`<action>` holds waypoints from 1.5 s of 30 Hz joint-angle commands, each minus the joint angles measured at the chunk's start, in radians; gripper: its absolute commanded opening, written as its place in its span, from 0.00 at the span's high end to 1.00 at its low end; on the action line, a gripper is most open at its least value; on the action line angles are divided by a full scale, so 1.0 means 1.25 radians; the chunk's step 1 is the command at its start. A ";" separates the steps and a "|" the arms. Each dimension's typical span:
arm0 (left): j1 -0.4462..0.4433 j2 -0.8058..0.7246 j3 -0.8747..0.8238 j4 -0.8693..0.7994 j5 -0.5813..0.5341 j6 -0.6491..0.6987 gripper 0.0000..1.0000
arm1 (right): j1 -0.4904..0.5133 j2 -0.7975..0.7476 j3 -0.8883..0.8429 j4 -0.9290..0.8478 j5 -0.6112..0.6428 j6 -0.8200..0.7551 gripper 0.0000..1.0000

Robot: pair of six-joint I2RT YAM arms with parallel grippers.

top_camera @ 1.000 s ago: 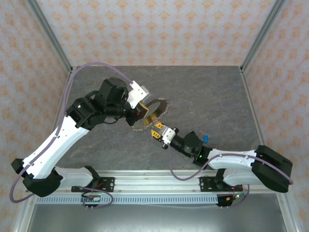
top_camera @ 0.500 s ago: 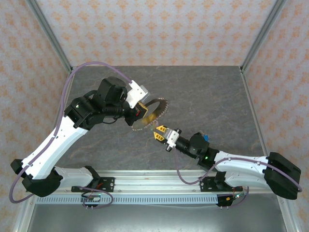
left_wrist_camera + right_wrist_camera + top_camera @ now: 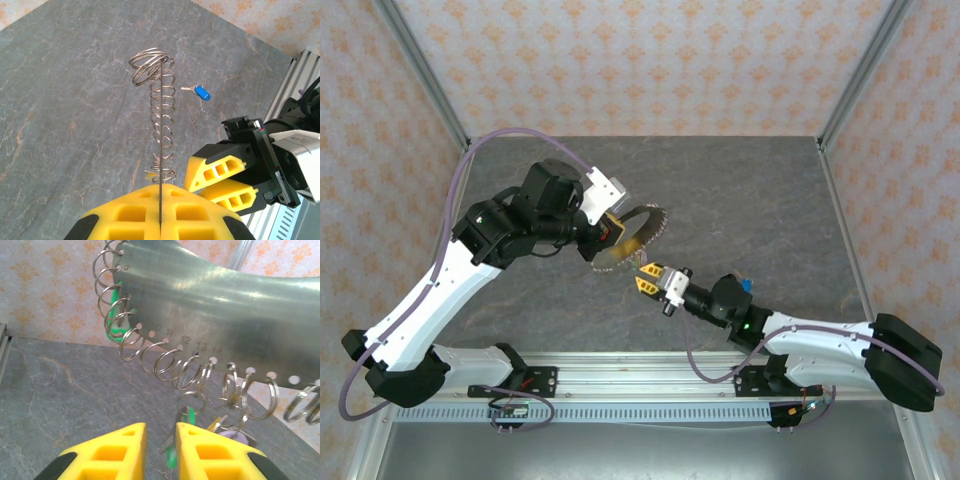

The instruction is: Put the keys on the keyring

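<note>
Along the left side we saw a patterned wall and a slanting metal frame post, with the grey marbled table spreading from there to a matching post on the right. Left of centre, the left gripper was raised over the table. Its yellow fingers were clamped flat together on the edge of the keyring, held upright. Seen from its own wrist, the keyring stood edge-on as a thin line threaded with wire loops.

Just right of it, the right gripper pointed at the keyring's lower rim, close beside it. From that wrist the keyring was a broad metal band just above the fingertips. Split rings hung along its edge, and a green tag showed among those on the left. The right jaws stood a narrow gap apart with a green piece and a key shank in the gap. We could not tell whether they pinched anything.

Farther right, a blue-tagged key lay flat on the table, near the right arm and well apart from the keyring. Beyond it the table ran bare to the back and right walls. Along the near edge ran the mounting rail.
</note>
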 commanded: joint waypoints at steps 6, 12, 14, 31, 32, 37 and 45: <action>0.006 -0.021 0.032 0.001 0.010 0.006 1.00 | 0.003 0.035 0.032 0.074 -0.041 0.020 0.79; 0.006 -0.017 0.031 0.002 0.009 0.005 1.00 | 0.017 0.055 0.047 0.105 -0.033 0.015 0.81; 0.006 -0.017 0.029 0.002 0.009 0.004 1.00 | 0.021 0.061 0.049 0.121 -0.034 0.014 0.82; 0.006 -0.020 0.028 -0.002 0.019 0.002 1.00 | 0.033 0.085 0.055 0.151 0.047 -0.045 0.80; 0.006 -0.020 0.027 -0.002 0.019 0.002 1.00 | 0.033 0.086 0.056 0.150 0.053 -0.050 0.80; 0.006 -0.019 0.027 -0.002 0.020 0.001 1.00 | 0.033 0.093 0.063 0.141 0.075 -0.073 0.80; 0.006 -0.019 0.029 -0.004 0.018 0.001 1.00 | 0.035 0.099 0.078 0.128 0.049 -0.083 0.81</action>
